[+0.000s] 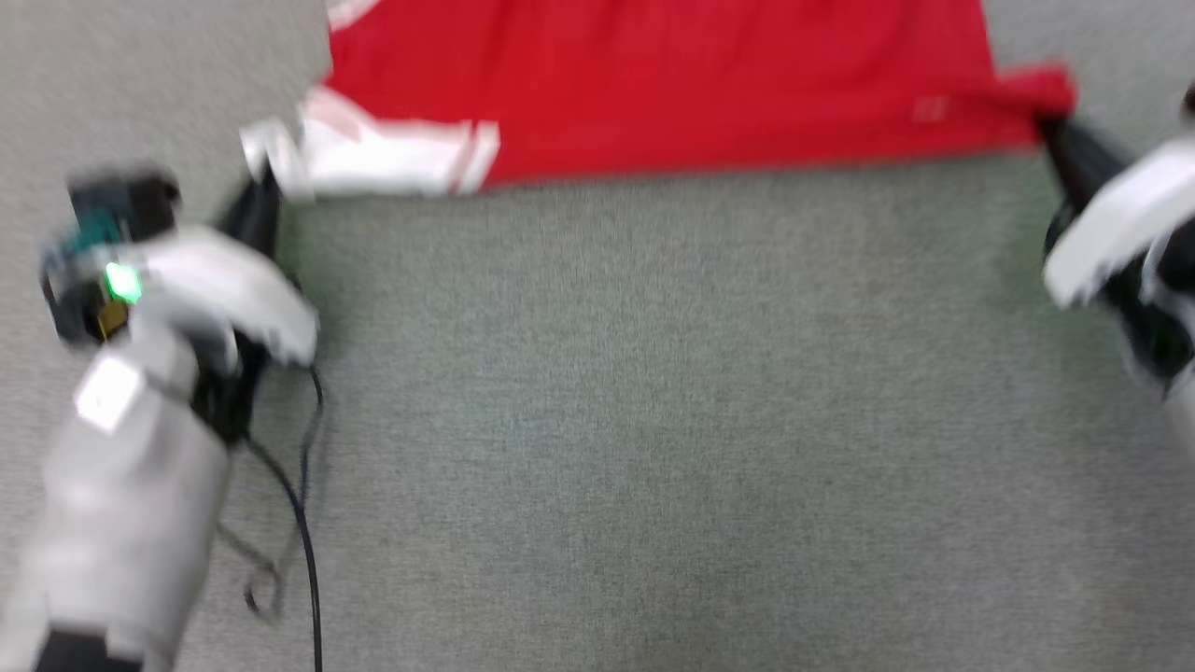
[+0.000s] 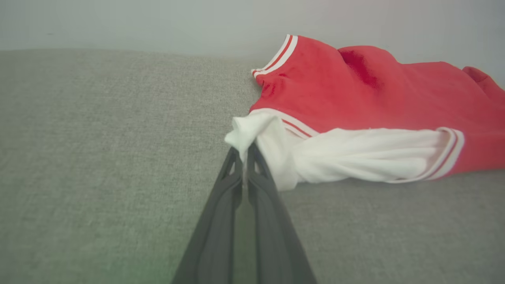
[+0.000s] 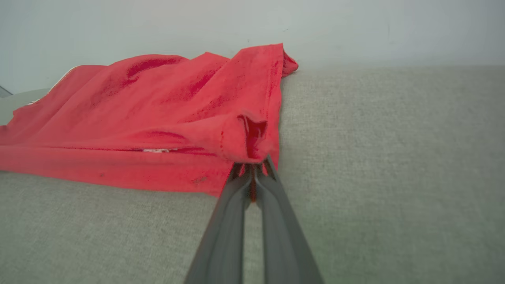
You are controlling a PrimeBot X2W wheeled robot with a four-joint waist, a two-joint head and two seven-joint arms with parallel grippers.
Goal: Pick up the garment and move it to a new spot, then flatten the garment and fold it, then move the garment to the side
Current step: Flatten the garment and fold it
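Observation:
The garment (image 1: 672,84), a red jersey with white striped-trim sleeves, lies stretched across the far part of the grey cloth surface (image 1: 616,401). My left gripper (image 1: 269,177) is shut on the white sleeve end at the garment's left; in the left wrist view the gripper (image 2: 245,152) pinches the bunched white cloth of the garment (image 2: 355,102). My right gripper (image 1: 1053,131) is shut on the red corner at the right; in the right wrist view the gripper (image 3: 252,165) clamps a red fold of the garment (image 3: 158,114). The head view is blurred.
A black cable (image 1: 303,523) trails from my left arm over the grey surface. A pale wall (image 2: 158,19) stands behind the surface's far edge. The wide grey stretch lies between my arms, on the near side of the garment.

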